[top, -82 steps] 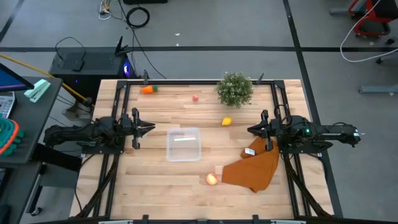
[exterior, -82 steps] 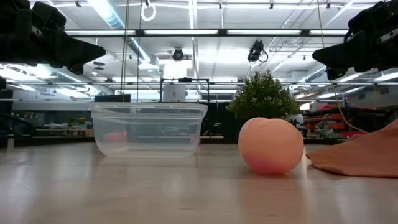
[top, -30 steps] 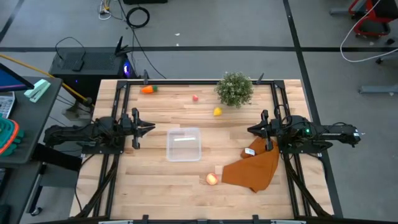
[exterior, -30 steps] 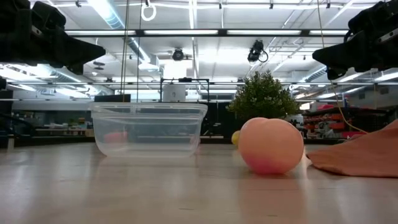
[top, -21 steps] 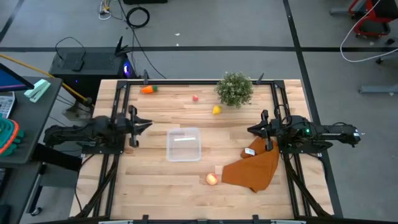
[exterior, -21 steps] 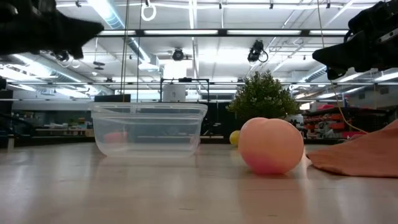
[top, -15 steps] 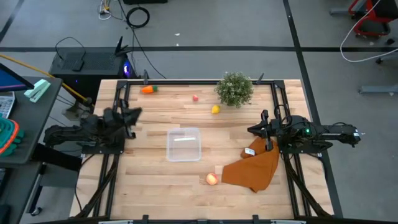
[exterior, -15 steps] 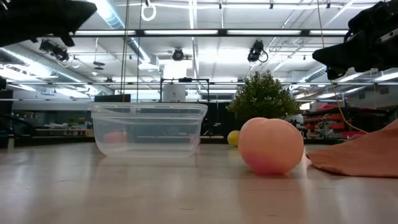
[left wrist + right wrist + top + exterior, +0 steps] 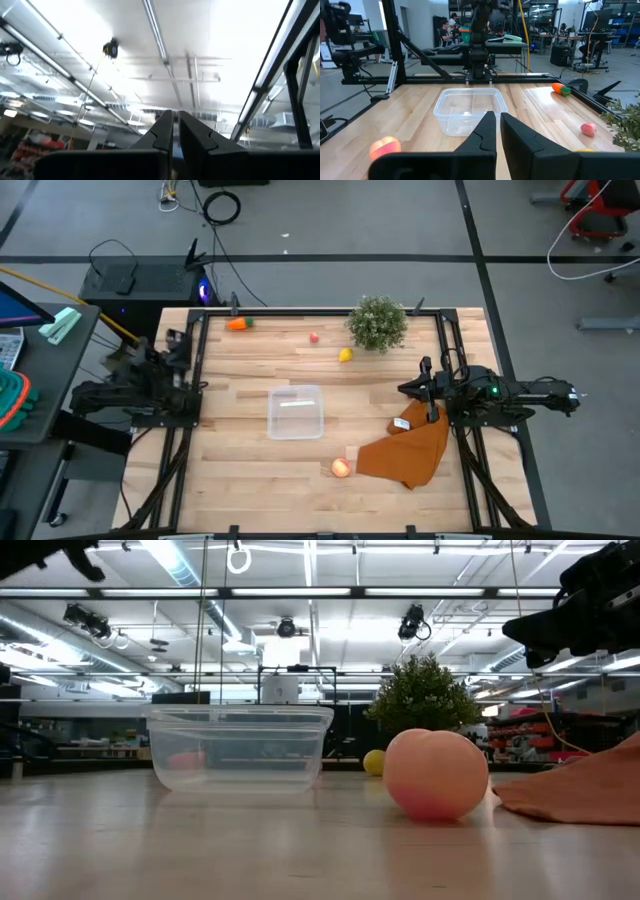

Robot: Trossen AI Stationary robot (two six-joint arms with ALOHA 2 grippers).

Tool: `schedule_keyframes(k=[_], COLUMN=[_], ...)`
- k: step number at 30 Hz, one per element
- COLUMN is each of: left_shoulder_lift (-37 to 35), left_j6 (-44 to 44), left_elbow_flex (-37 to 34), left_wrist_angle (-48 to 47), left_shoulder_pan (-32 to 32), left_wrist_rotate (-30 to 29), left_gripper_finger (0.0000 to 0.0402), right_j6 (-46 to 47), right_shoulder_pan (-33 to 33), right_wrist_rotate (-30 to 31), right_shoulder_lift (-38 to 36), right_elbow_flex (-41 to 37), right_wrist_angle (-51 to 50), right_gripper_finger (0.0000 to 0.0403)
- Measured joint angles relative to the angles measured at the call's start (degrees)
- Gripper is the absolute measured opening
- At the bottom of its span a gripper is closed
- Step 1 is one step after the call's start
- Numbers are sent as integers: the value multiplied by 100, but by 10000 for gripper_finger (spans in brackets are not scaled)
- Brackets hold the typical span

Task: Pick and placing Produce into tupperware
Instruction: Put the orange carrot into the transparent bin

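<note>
While only the right gripper idles — carrot (image 9: 238, 324) crosswise along the far edge, green top rightward.

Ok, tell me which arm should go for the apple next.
Right. Its tool sits above the table beside the cloth, near the apple; the left tool is swung up at the far left edge, pointing at the ceiling.

Four produce (image 9: 345, 355) — one tupperware (image 9: 295, 411)

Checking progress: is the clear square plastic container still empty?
Empty. The clear square plastic container shows only bare floor from above; the apple, lemon, red berry piece and carrot all lie on the table outside it.
</note>
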Motion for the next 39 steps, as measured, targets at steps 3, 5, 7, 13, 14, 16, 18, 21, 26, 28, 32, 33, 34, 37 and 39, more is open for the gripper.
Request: schedule_keyframes(k=[3, 5, 7, 13, 14, 16, 18, 21, 26, 28, 32, 33, 34, 37, 39], left_shoulder_lift=[476, 951, 1488, 3155, 3406, 3867, 4272, 4808, 5681, 6006, 6574, 6686, 6777, 6964, 7033], left_j6=[279, 389, 398, 406, 437, 352, 61, -341, -689, -782, -843, -843, -851, -860, -803], left_elbow_flex=[664, 1231, 1807, 3339, 3590, 4072, 4549, 5200, 6203, 6518, 6954, 7026, 7079, 7106, 7106], left_wrist_angle=[-547, -1005, -1455, -1702, -1737, -1871, -2092, -2549, -3246, -3432, -3794, -3848, -3932, -3980, -3974], left_shoulder_pan=[0, 0, 0, 0, 0, 8, 124, 410, 865, 1036, 1295, 1342, 1378, 1452, 1475], left_wrist_rotate=[164, 172, 136, 160, 160, 138, 6, 25, 706, 1040, 1424, 1460, 1481, 1496, 1487], left_gripper_finger=[28, 28, 30, 36, 36, 35, 32, 28, 31, 34, 35, 34, 32, 28, 28], right_j6=[0, 0, 0, 0, 0, -2, -6, 7, 206, 348, 969, 1215, 1464, 1920, 1939], right_shoulder_pan=[0, -2, 0, 0, -2, -2, -2, -11, -11, -11, -11, -9, -9, -9, -10], right_wrist_rotate=[9, 26, 27, 31, 31, 60, 61, 79, 85, 84, 110, 159, 221, 260, 275], right_shoulder_lift=[0, 0, 0, 0, 0, 0, 0, 0, 0, 0, 0, 10, 36, 235, 525], right_elbow_flex=[1, 0, 1, 0, -2, -2, -3, -4, -2, -2, -2, -2, 20, 298, 664], right_wrist_angle=[20, 28, 32, 136, 202, 405, 733, 1390, 2263, 2437, 2715, 2842, 2955, 3121, 3164], right_gripper_finger=[0, 0, 0, 0, 0, 0, 0, 0, 0, 0, 0, 0, 0, 1, 3])
